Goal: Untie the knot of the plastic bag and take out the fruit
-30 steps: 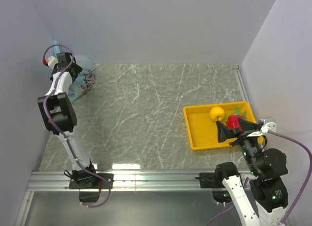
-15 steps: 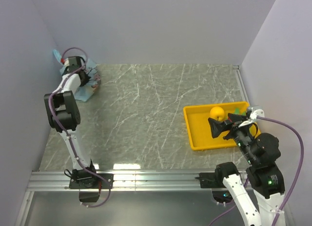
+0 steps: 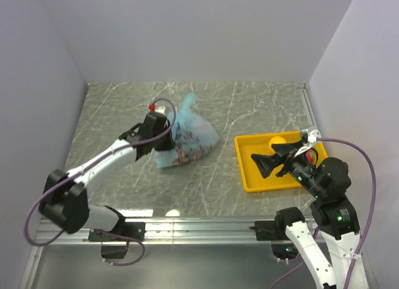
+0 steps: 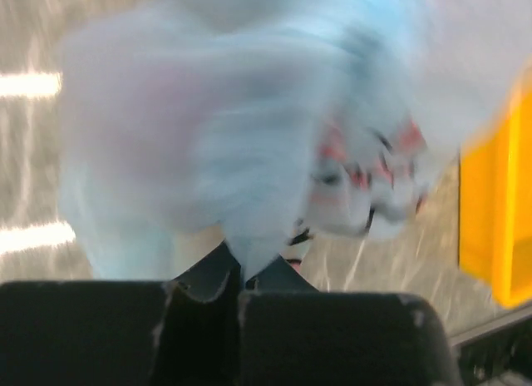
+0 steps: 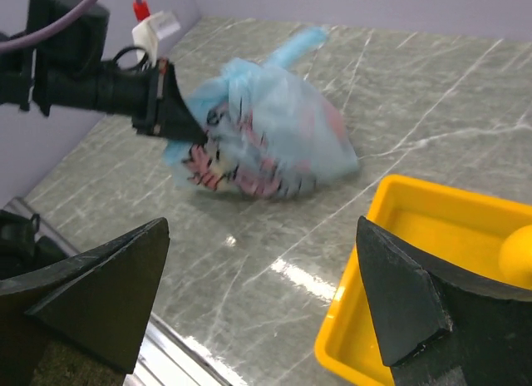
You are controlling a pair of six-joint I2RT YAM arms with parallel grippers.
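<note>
While the left claw (image 3: 168,131) pinches its edge — the plastic bag (image 3: 194,138) lies just beyond.

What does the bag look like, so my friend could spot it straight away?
Look at the grey marble table, with the yellow tray at one side. The plastic bag lies near the middle, pinched by the left tool. It alone is crinkly, see-through light blue with a cartoon print.

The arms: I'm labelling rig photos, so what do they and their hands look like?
The left arm and right arm have white links and black joint housings. A purple cable loops along each. The left hand and right hand are black, with wedge-shaped fingers. A red connector sits at the left wrist; green lights show on the right arm.
</note>
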